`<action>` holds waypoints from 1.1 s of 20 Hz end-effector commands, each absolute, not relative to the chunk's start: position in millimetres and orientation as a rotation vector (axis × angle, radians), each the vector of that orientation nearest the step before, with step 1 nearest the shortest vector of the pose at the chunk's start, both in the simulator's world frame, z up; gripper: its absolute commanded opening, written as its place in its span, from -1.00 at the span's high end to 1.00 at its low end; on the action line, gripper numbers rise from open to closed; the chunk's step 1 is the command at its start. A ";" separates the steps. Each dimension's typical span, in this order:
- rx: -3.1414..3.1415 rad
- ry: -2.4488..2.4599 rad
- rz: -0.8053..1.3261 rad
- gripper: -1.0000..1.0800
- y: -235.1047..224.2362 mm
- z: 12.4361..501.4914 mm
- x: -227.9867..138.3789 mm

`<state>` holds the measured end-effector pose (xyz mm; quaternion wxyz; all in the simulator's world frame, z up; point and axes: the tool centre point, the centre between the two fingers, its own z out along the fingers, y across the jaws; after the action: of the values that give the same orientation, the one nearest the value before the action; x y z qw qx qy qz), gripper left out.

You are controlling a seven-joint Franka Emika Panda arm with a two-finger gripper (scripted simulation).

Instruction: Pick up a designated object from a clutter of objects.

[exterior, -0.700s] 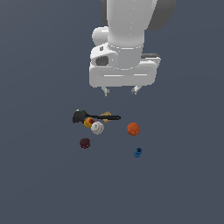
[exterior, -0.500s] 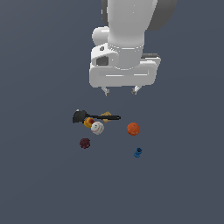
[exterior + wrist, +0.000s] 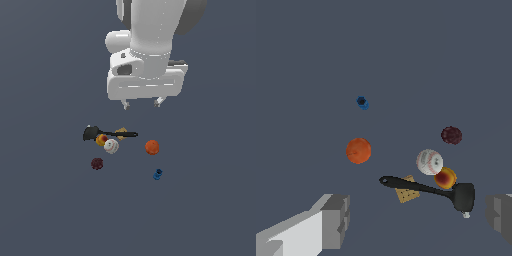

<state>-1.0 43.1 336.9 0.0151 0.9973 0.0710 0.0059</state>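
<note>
The tool [image 3: 142, 103] hangs above the worktop [image 3: 45, 200], its two fingertips [image 3: 126, 104] set wide apart and holding nothing. In the wrist view both fingers [image 3: 336, 220] show at the picture's edges with bare space between them.

The maroon lump [image 3: 97, 163] lies on the worktop, well apart from the tool: in the exterior view it sits lower in the picture and toward the exterior view's left of the fingertips. It touches nothing. In the wrist view the lump [image 3: 451, 135] lies beyond the rest of the pile, not between the fingers.

Nearest to it is the white ball [image 3: 111, 146], close by but apart. The white ball touches or nearly touches a yellow-red piece [image 3: 101, 139]. A black utensil [image 3: 102, 133] lies flat between the lump and the tool, its head toward the exterior view's left and its handle crossing a tan piece [image 3: 120, 133].

An orange ball [image 3: 152, 147] sits alone toward the exterior view's right, and a blue piece [image 3: 158, 174] lies near it, farther from the tool. Both are well apart from the lump.
</note>
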 end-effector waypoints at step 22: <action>3.061 0.600 0.009 -0.92 14.2 296.4 22.1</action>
<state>19.5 18.0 301.6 0.0114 0.9841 0.1774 0.0032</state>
